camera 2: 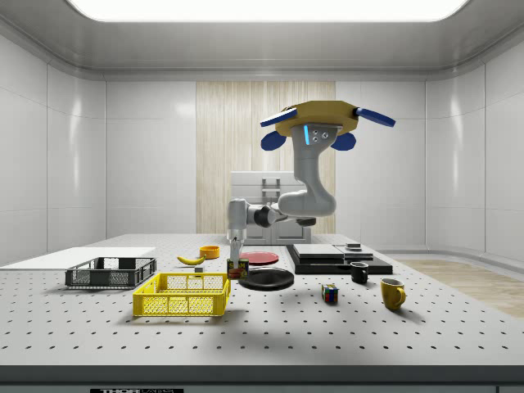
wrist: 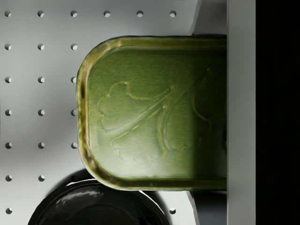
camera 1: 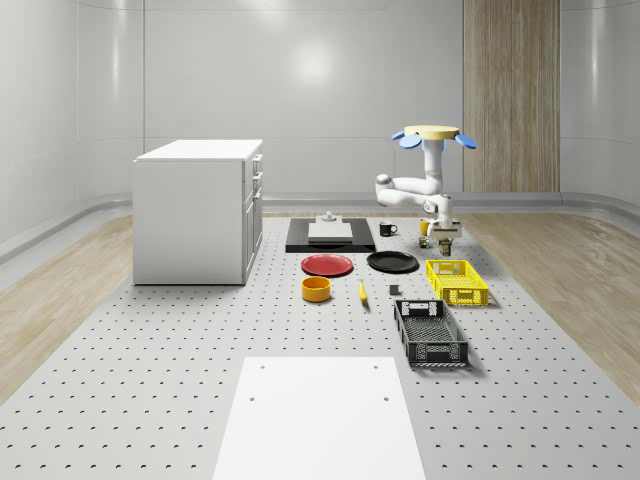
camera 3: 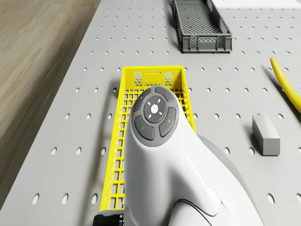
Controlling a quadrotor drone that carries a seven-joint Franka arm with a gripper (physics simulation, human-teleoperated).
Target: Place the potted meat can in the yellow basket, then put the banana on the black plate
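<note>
Claw [camera 2: 237, 264] grips (firmly) potted meat can [wrist: 154, 112].

Green-lidded potted meat can [wrist: 154, 126] beside yellow basket [camera 1: 457, 281], seemingly upright, banana [camera 1: 362, 292] lying near black plate [camera 1: 392, 262]

Lab: perforated optical bench [camera 1: 150, 380], white cabinet [camera 1: 198, 210], bare panelled walls.

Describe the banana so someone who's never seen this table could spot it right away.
Start at the white cabinet on the pegboard table, then move toward the whole-scene view's right to the red plate and the orange bowl before it. The banana lies flat on the table just right of that bowl. It is the only slim, curved yellow thing there, unlike the boxy yellow basket.
</note>
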